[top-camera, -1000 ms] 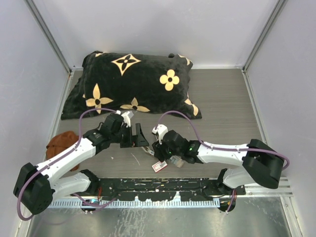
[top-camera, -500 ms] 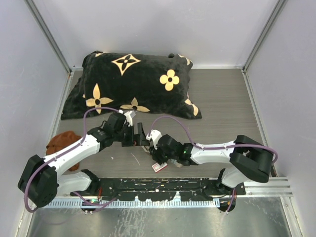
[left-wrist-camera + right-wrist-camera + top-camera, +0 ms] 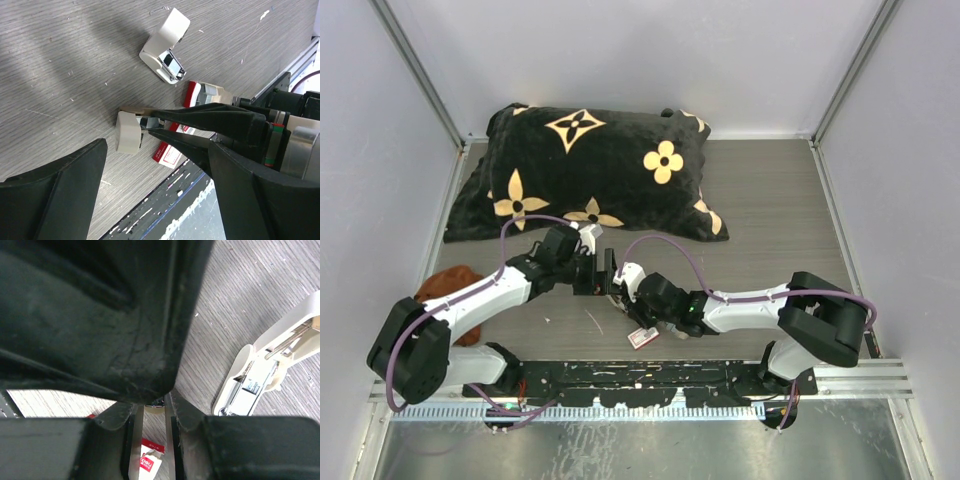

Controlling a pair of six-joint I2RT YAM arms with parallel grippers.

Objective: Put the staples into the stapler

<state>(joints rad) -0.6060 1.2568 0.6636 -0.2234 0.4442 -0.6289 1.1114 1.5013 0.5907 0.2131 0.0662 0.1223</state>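
The white stapler (image 3: 260, 370) lies hinged open on the wood table, its spring and metal channel showing; in the left wrist view its cover (image 3: 167, 35) points up. My right gripper (image 3: 149, 122) reaches in from the right. Its tips pinch a second small white stapler. Seen from above, the right gripper (image 3: 620, 292) covers the second stapler. My left gripper (image 3: 602, 270) hovers just above and left of it, open and empty. The staples' red-and-white box (image 3: 169, 154) lies near the front edge, and the grey tray (image 3: 212, 92) is beside it.
A large black pillow (image 3: 585, 170) with gold flowers fills the back of the table. A brown object (image 3: 445, 290) lies at the left wall. The black mounting rail (image 3: 650, 380) runs along the near edge, close to the box.
My right gripper has slid left onto the second stapler and narrowed its jaws. The left gripper has shifted slightly right, toward it, still open.
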